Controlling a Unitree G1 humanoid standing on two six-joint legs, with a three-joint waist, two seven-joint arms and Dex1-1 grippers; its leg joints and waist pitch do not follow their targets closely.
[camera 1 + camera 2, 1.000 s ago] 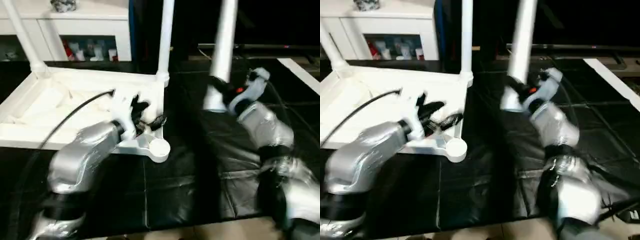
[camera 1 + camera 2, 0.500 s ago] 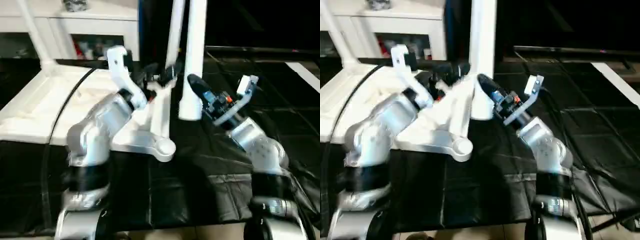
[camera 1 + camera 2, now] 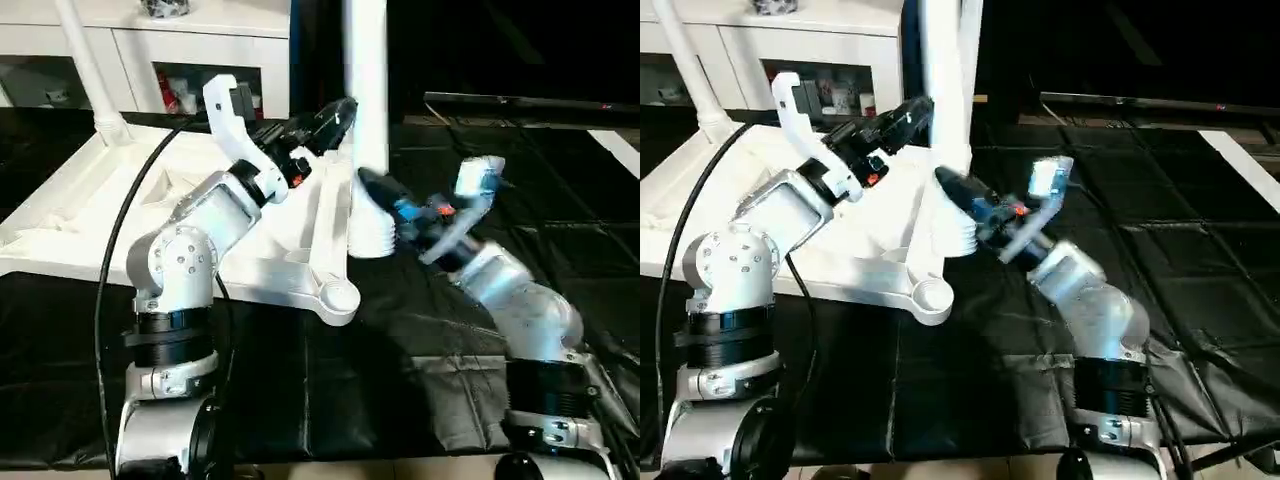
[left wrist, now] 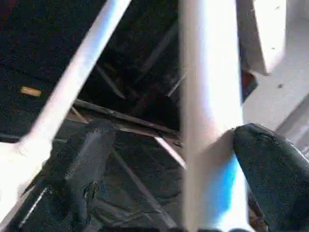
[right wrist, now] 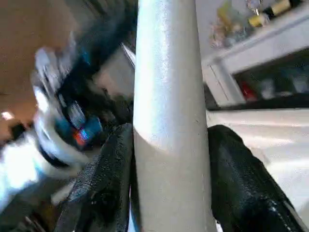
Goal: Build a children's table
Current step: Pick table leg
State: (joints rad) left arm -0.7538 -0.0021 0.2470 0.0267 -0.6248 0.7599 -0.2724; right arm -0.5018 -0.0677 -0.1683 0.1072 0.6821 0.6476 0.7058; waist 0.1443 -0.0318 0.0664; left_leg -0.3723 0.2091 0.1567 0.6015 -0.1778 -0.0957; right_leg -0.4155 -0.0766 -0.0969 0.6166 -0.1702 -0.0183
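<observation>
**A:** Black fingers first: how do the jaws stand?

**B:** The right gripper (image 5: 169, 193) is closed about halfway on a white tubular leg (image 3: 366, 110), one finger pressed to each side of it, just above its flared, ribbed end. The left gripper (image 4: 169, 183) is spread wide around the same leg, higher up; one finger (image 4: 270, 179) touches the tube, the other stands clear of it.

**A:** And the leg itself?

**B:** Upright, its flared end hanging by the right-hand edge of the upturned tabletop (image 3: 90, 215), short of the empty round corner socket (image 3: 338, 297) nearest the robot.

**A:** The rest of the table?

**B:** The tabletop lies underside up on the black mat (image 3: 440, 330). Another leg (image 3: 88, 70) stands in a far corner socket. Behind is a white cabinet (image 3: 150, 45) with small items on its shelves, too small to tell apart.
</observation>
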